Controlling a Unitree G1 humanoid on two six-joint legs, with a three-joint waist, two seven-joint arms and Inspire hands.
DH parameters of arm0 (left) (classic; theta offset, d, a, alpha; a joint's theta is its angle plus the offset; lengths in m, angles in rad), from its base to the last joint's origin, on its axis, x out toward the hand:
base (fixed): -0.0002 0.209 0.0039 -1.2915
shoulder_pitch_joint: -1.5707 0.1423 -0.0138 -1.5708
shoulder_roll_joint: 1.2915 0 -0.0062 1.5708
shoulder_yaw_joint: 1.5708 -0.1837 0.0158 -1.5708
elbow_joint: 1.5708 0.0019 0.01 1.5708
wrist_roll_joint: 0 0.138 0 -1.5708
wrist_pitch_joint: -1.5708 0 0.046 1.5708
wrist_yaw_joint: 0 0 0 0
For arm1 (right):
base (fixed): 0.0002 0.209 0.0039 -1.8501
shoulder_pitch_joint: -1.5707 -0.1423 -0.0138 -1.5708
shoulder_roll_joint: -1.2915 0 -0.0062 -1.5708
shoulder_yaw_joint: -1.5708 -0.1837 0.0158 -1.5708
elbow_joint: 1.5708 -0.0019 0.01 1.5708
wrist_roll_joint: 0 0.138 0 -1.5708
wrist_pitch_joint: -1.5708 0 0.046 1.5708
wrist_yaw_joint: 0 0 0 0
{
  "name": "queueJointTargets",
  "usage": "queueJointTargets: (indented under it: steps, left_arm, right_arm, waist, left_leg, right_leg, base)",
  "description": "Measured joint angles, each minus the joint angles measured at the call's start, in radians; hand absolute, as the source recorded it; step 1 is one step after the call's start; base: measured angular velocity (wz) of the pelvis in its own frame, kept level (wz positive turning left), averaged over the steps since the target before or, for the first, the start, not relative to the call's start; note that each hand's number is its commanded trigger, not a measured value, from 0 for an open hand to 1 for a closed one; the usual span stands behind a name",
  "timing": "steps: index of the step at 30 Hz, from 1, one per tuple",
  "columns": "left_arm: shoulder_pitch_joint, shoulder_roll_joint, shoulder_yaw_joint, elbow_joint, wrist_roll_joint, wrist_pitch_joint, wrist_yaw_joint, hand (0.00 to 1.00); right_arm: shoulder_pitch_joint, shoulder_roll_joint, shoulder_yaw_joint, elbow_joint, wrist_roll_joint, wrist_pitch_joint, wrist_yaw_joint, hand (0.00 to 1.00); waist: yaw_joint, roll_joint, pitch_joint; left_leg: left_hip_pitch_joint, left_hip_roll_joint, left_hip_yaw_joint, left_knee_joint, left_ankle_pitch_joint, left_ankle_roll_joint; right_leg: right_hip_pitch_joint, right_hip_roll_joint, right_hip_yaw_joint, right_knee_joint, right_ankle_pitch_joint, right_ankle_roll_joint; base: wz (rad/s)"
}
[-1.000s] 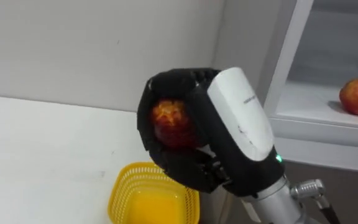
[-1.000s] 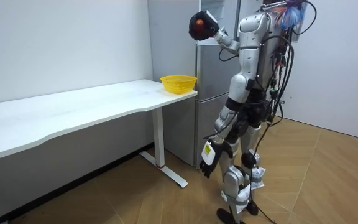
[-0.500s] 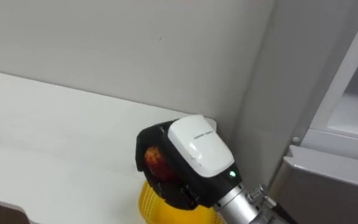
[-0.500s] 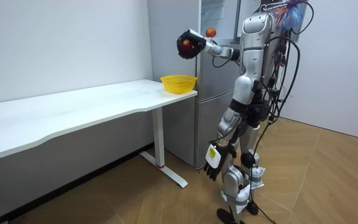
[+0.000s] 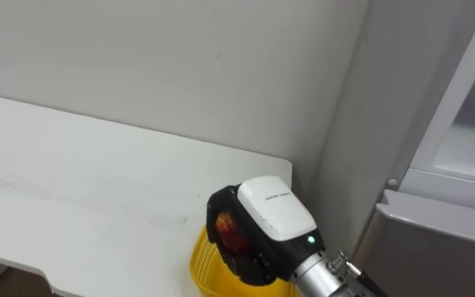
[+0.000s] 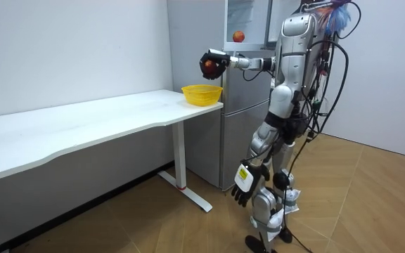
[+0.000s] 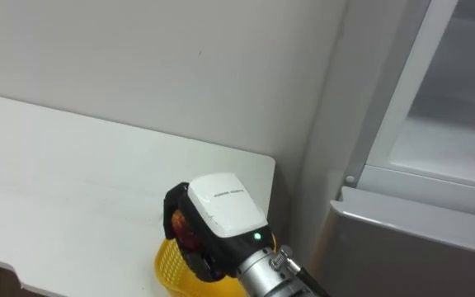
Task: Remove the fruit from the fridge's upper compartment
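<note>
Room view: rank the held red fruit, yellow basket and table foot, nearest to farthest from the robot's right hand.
1. Red fruit: inside the right hand.
2. Yellow basket: just below the hand.
3. Table foot: lowest, on the floor.

I see a round red-orange fruit (image 5: 230,234) with yellowish mottling, wrapped in the curled fingers of the right hand (image 5: 269,221); it hangs in the air above the yellow basket (image 5: 199,262) at the end of the surface (image 5: 72,181); a second red fruit (image 6: 238,36) sits on the upper shelf of the fridge (image 6: 239,105).
</note>
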State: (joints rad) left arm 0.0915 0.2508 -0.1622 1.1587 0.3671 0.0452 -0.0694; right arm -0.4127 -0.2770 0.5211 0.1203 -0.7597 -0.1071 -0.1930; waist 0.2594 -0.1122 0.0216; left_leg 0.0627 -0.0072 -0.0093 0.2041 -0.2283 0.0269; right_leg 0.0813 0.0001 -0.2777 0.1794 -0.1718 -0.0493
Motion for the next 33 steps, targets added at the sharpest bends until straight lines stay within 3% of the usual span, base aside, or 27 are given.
queueJointTargets:
  steps: [10, 11, 12, 13, 19, 23, 33]
  left_arm:
    - [-0.006, -0.001, 0.0, 0.0, 0.0, 0.0, 0.021, 0.0]
    - [-0.006, -0.001, 0.0, 0.0, 0.0, 0.0, 0.021, 0.0]
    - [-0.006, -0.001, 0.0, 0.0, 0.0, 0.0, 0.021, 0.0]
    - [-0.006, -0.001, 0.0, 0.0, 0.0, 0.0, 0.021, 0.0]
    - [0.0, 0.0, 0.002, -0.011, 0.033, 0.005, 0.016, 0.0]
    - [0.006, 0.0, 0.002, -0.031, 0.042, 0.014, 0.015, 0.0]
    - [0.005, -0.001, 0.0, -0.03, 0.043, 0.015, 0.021, 0.0]
  right_arm:
    - [0.0, 0.004, 0.007, 0.035, -0.001, 0.003, 0.0, 1.0]
    - [0.0, 0.004, 0.007, 0.035, -0.001, 0.003, 0.0, 0.6]
    - [0.0, 0.004, 0.007, 0.035, -0.001, 0.003, 0.0, 0.34]
    - [0.0, 0.005, 0.007, 0.035, -0.001, 0.003, 0.0, 0.0]
    - [0.0, 0.003, 0.007, 0.035, -0.01, 0.024, 0.0, 0.0]
    - [0.0, 0.001, 0.008, 0.035, -0.01, 0.043, 0.0, 0.0]
    - [0.0, 0.003, 0.009, 0.035, -0.009, 0.043, 0.0, 0.0]
  waist:
    - [-0.002, 0.0, -0.0004]
    - [-0.002, 0.002, -0.0008]
    - [-0.001, 0.004, -0.0019]
    - [-0.001, 0.005, -0.0025]
    - [0.004, 0.027, -0.0096]
    - [0.004, 0.027, -0.0116]
    - [-0.001, 0.022, -0.0143]
  left_leg:
    - [0.001, 0.001, 0.002, 0.0, 0.001, 0.002]
    - [0.0, 0.001, 0.002, 0.0, 0.001, 0.002]
    - [0.001, 0.002, 0.003, 0.001, 0.001, 0.002]
    - [0.001, 0.002, 0.003, 0.001, 0.001, 0.002]
    - [0.001, 0.001, 0.003, 0.0, 0.001, 0.002]
    - [0.004, -0.003, 0.0, 0.001, 0.002, 0.001]
    - [0.011, -0.001, 0.0, -0.005, 0.004, 0.004]
  right_leg:
    - [0.002, 0.0, 0.0, -0.009, 0.0, 0.0]
    - [0.001, 0.0, 0.001, -0.009, 0.0, 0.0]
    - [0.0, 0.0, 0.002, -0.009, 0.0, 0.0]
    - [0.0, 0.0, 0.002, -0.01, 0.0, 0.0]
    - [0.0, 0.0, 0.0, -0.01, 0.0, 0.0]
    - [0.005, 0.0, -0.001, -0.01, 0.0, 0.0]
    - [0.014, -0.004, 0.0, -0.008, 0.001, 0.001]
  base:
    - [0.0]
    - [0.0]
    - [0.0]
    - [0.0]
    - [0.0]
    - [0.0]
    - [0.0]
